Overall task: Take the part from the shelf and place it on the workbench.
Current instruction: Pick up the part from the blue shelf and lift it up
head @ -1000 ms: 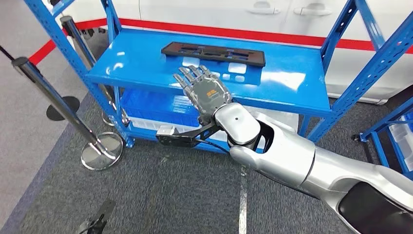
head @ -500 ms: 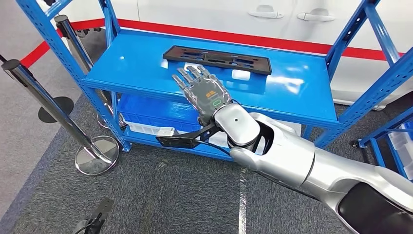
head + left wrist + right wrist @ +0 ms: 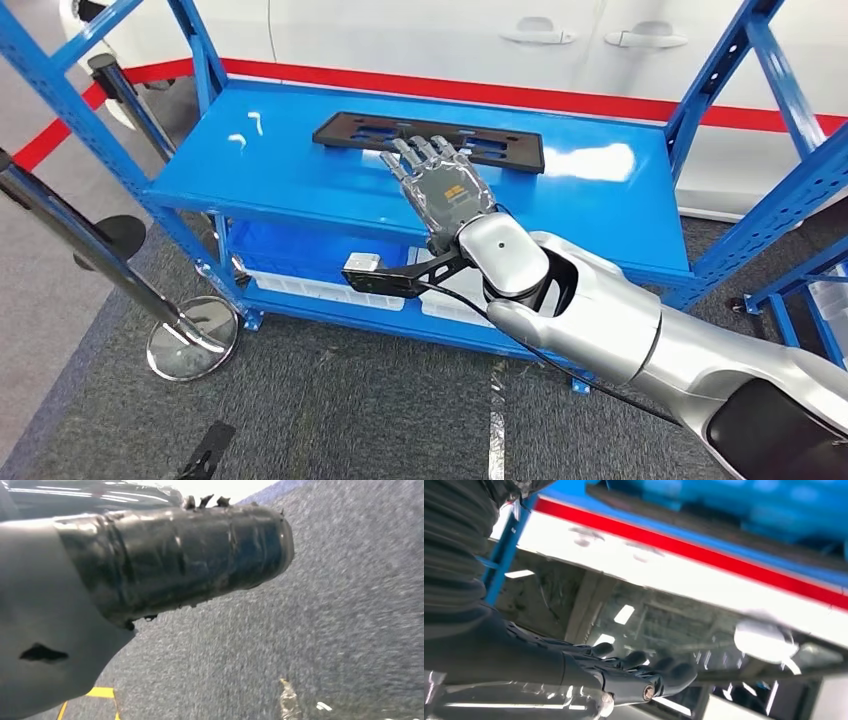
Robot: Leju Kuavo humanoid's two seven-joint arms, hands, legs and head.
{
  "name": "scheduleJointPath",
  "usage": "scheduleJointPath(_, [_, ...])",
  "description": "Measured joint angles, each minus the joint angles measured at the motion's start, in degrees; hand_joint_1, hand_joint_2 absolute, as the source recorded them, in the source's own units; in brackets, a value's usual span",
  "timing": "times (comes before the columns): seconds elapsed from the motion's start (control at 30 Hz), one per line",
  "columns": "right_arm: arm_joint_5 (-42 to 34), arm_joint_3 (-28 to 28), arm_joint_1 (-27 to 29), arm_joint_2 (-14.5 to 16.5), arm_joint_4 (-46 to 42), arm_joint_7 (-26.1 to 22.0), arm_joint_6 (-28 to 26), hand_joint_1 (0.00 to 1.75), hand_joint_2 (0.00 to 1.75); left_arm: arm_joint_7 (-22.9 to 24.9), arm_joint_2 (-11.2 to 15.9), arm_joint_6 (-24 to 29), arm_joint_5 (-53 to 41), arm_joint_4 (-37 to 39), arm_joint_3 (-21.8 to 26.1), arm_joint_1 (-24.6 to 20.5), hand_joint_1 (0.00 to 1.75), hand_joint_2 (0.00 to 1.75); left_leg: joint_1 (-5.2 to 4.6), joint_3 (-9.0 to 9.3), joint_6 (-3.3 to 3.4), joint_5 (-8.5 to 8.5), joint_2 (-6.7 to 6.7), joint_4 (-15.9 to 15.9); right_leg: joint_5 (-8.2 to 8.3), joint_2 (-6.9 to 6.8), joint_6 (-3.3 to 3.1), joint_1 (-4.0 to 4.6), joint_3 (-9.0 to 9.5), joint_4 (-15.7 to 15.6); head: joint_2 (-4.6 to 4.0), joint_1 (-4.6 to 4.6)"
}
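Right hand (image 3: 448, 185) spread flat, empty, fingertips over near edge of flat black slotted plastic panel (image 3: 430, 140) lying crosswise on blue metal shelf (image 3: 270, 170).

Bright, even overhead light is glaring in white patches off the glossy blue shelf (image 3: 300, 170). The head view is showing sharp detail. Both wrist views are blurring, the left one smearing the grey carpet (image 3: 325, 630).

Workshop, blue steel shelf (image 3: 300, 175), white car (image 3: 450, 40)
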Motion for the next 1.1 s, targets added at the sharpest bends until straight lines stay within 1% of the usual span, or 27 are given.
scheduleJointPath(0.1, [0.0,-0.1,0.4,-0.1,-0.1,0.0,0.0,0.0,1.75,1.8,0.6,-0.5,0.1,0.0,0.3,0.1,0.0,0.0,0.04,-6.42,-0.43,-2.89,-0.01,9.7,-1.18,0.14,-0.6,0.07,1.5,-0.1,0.0,-0.26])
scheduleJointPath(0.13, [0.0,-0.1,0.7,-0.2,-0.1,0.0,0.1,0.0,1.75,2.7,0.8,-0.7,0.1,0.0,0.5,0.2,0.0,0.0,0.03,-8.16,-0.52,-3.06,-0.01,11.2,-1.72,0.26,-0.62,0.15,2.09,-0.1,0.0,-0.25])
scheduleJointPath(0.17, [0.0,-0.1,0.9,-0.2,-0.1,0.0,0.1,0.0,1.75,3.6,0.9,-0.9,0.1,0.0,0.7,0.4,0.0,0.0,0.03,-9.05,-0.55,-2.2,0.0,10.9,-2.32,0.39,-0.62,0.23,2.76,0.0,0.0,-0.25])
scheduleJointPath(0.2, [0.0,-0.1,1.0,-0.3,-0.1,0.0,0.1,0.0,1.75,4.3,1.1,-1.1,0.1,0.0,1.0,0.5,0.0,0.0,0.01,-9.08,-0.46,-0.11,0.0,8.6,-2.96,0.48,-0.59,0.31,3.54,0.1,0.01,-0.26])
scheduleJointPath(0.23, [0.0,-0.1,1.0,-0.4,-0.1,0.0,0.1,0.0,1.75,4.9,1.3,-1.3,0.2,0.0,1.2,0.6,0.0,0.0,-0.06,-8.51,-0.21,2.97,-0.01,5.1,-3.65,0.55,-0.52,0.38,4.38,0.2,0.01,-0.25])
scheduleJointPath(0.27, [0.1,-0.1,1.1,-0.4,-0.1,0.0,0.1,0.0,1.75,5.3,1.5,-1.5,0.2,0.0,1.4,0.6,0.0,0.0,-0.26,-7.91,0.12,5.41,0.0,1.9,-4.26,0.56,-0.38,0.48,5.12,0.2,0.0,-0.19])
scheduleJointPath(0.3, [0.1,-0.2,1.1,-0.5,-0.1,0.0,0.1,0.0,1.75,5.5,1.6,-1.7,0.2,0.0,1.5,0.6,0.0,0.0,-0.5,-7.3,0.49,7.0,0.01,-0.9,-4.78,0.58,-0.18,0.54,5.57,0.3,0.01,-0.15])
scheduleJointPath(0.33, [0.1,-0.2,1.2,-0.6,-0.1,0.0,0.1,0.0,1.75,5.6,1.8,-1.7,0.2,0.0,1.6,0.6,0.0,0.0,-0.74,-6.95,0.89,7.86,0.01,-2.3,-5.2,0.57,0.11,0.57,5.87,0.3,0.0,-0.12])
scheduleJointPath(0.37, [0.2,-0.2,1.3,-0.7,-0.1,0.0,0.1,0.0,1.75,5.6,1.9,-1.7,0.3,0.0,1.7,0.5,0.0,0.0,-0.93,-6.8,1.23,7.58,0.03,-2.7,-5.41,0.56,0.4,0.6,6.0,0.5,0.01,-0.1])
scheduleJointPath(0.43, [0.3,-0.3,1.4,-0.8,-0.1,0.0,0.1,0.0,1.75,5.4,1.9,-1.7,0.4,0.0,2.1,0.5,0.0,0.0,-0.76,-6.0,1.9,7.53,0.02,-3.2,-5.89,0.51,1.0,0.61,6.18,1.0,0.01,-0.15])
scheduleJointPath(0.47, [0.3,-0.4,1.3,-0.8,-0.1,0.0,0.1,0.0,1.75,5.3,2.0,-1.7,0.4,0.0,2.3,0.5,0.0,0.0,-0.61,-5.47,2.18,7.27,0.01,-3.4,-6.34,0.43,1.33,0.57,5.89,2.0,0.01,-0.06])
scheduleJointPath(0.5, [0.3,-0.6,1.3,-0.9,-0.1,0.0,0.0,0.0,1.75,5.2,2.0,-1.7,0.4,0.0,2.4,0.4,0.0,0.0,-0.45,-4.92,2.47,7.08,0.0,-3.7,-7.19,0.37,1.7,0.46,5.01,3.8,0.01,0.03])
scheduleJointPath(0.53, [0.4,-0.7,1.3,-0.9,0.0,0.0,0.0,0.0,1.75,5.1,2.0,-1.7,0.4,0.0,2.6,0.4,0.0,0.0,-0.38,-4.48,2.67,6.83,0.01,-3.8,-8.29,0.3,2.06,0.22,3.36,6.6,0.01,0.11])
scheduleJointPath(0.6, [0.4,-0.8,1.6,-1.0,0.1,0.0,0.0,0.0,1.75,4.9,2.0,-1.7,0.4,0.0,2.7,0.3,0.0,0.0,-0.28,-3.85,2.9,6.18,0.0,-3.8,-10.41,0.25,2.7,-0.29,-1.23,13.5,0.01,0.19])
scheduleJointPath(0.63, [0.4,-0.8,1.9,-1.0,0.2,0.0,0.0,0.0,1.75,4.8,2.0,-1.7,0.3,0.0,2.8,0.3,0.0,0.0,-0.19,-3.49,2.82,5.77,-0.03,-3.8,-10.6,0.22,2.98,-0.58,-3.24,15.6,0.01,0.19])
scheduleJointPath(0.67, [0.4,-0.8,2.2,-1.1,0.3,0.0,0.0,0.0,1.75,4.7,2.0,-1.7,0.3,0.0,2.8,0.3,0.0,0.0,-0.04,-3.0,2.68,5.29,-0.08,-3.7,-9.72,0.19,3.24,-0.85,-4.45,15.9,0.0,0.2])
scheduleJointPath(0.7, [0.4,-0.8,2.4,-1.1,0.4,0.0,0.0,0.0,1.75,4.6,2.0,-1.7,0.2,0.0,2.8,0.4,0.0,0.0,0.16,-2.38,2.46,4.74,-0.14,-3.7,-7.64,0.15,3.47,-1.11,-4.69,14.2,0.0,0.21])
scheduleJointPath(0.73, [0.4,-0.8,2.4,-1.1,0.6,0.0,0.0,0.0,1.75,4.5,2.0,-1.7,0.2,0.0,2.8,0.4,0.0,0.0,0.35,-1.68,2.16,4.12,-0.21,-3.6,-4.62,0.07,3.69,-1.37,-4.1,10.9,0.0,0.23])
scheduleJointPath(0.77, [0.4,-0.8,2.5,-1.2,0.8,0.0,0.0,0.0,1.75,4.4,2.0,-1.7,0.2,0.0,2.8,0.4,0.0,0.0,0.52,-1.01,1.76,3.52,-0.26,-3.5,-2.14,0.01,3.86,-1.5,-3.4,7.5,0.0,0.25])
scheduleJointPath(0.8, [0.4,-0.8,2.5,-1.2,1.0,0.0,0.1,0.0,1.75,4.4,2.0,-1.7,0.2,0.0,2.8,0.4,0.0,0.0,0.6,-0.62,1.32,3.02,-0.3,-3.4,-0.79,-0.07,3.82,-1.41,-2.86,4.4,0.0,0.39])
scheduleJointPath(0.83, [0.4,-0.7,2.6,-1.2,1.2,-0.1,0.1,0.0,1.75,4.4,2.0,-1.7,0.2,0.0,2.8,0.4,0.0,0.0,0.61,-0.48,0.83,2.62,-0.3,-3.3,-0.02,-0.14,3.45,-1.27,-2.54,2.8,0.0,0.46])
scheduleJointPath(0.9, [0.4,-0.7,2.8,-1.2,1.4,-0.1,0.1,0.0,1.75,4.3,2.0,-1.7,0.2,0.0,2.8,0.3,0.0,0.0,0.57,-0.35,-0.04,2.07,-0.26,-3.0,-0.66,-0.21,2.2,-0.85,-2.37,2.1,0.01,0.49])
scheduleJointPath(0.93, [0.4,-0.7,2.8,-1.1,1.5,-0.1,0.0,0.0,1.75,4.3,2.0,-1.7,0.2,0.1,2.8,0.3,0.0,0.0,0.62,-0.31,-0.34,1.85,-0.19,-2.9,-0.55,-0.21,1.56,-0.89,-1.97,2.3,0.0,0.4])
scheduleJointPath(0.97, [0.4,-0.8,2.6,-1.1,1.6,-0.1,0.0,0.0,1.75,4.3,1.9,-1.7,0.2,0.1,2.8,0.2,0.0,0.0,0.69,-0.44,-0.54,1.66,-0.14,-2.1,-0.85,-0.21,1.12,-0.89,-1.52,2.1,0.01,0.33])
scheduleJointPath(1.0, [0.4,-0.8,2.5,-1.1,1.7,-0.2,0.1,0.0,1.75,4.3,1.9,-1.7,0.2,0.1,2.8,0.2,0.0,0.0,0.77,-1.15,-0.64,1.33,-0.09,-0.5,-0.95,-0.18,0.74,-0.94,-0.99,1.9,0.01,0.23])
scheduleJointPath(1.03, [0.4,-0.8,2.4,-1.0,1.9,-0.2,0.1,0.0,1.75,4.3,2.0,-1.7,0.2,0.1,2.8,0.1,0.0,0.0,0.77,-2.6,-0.73,0.68,-0.05,2.1,-1.15,-0.17,0.42,-0.98,-0.48,1.6,0.01,0.14])
scheduleJointPath(1.1, [0.4,-0.7,2.6,-0.9,2.1,-0.3,0.7,0.0,1.75,4.2,2.0,-1.7,0.2,0.1,2.8,0.0,0.0,0.0,0.63,-6.99,-0.82,-1.45,-0.05,9.0,-1.68,-0.12,-0.07,-0.81,0.29,1.5,0.0,-0.03])
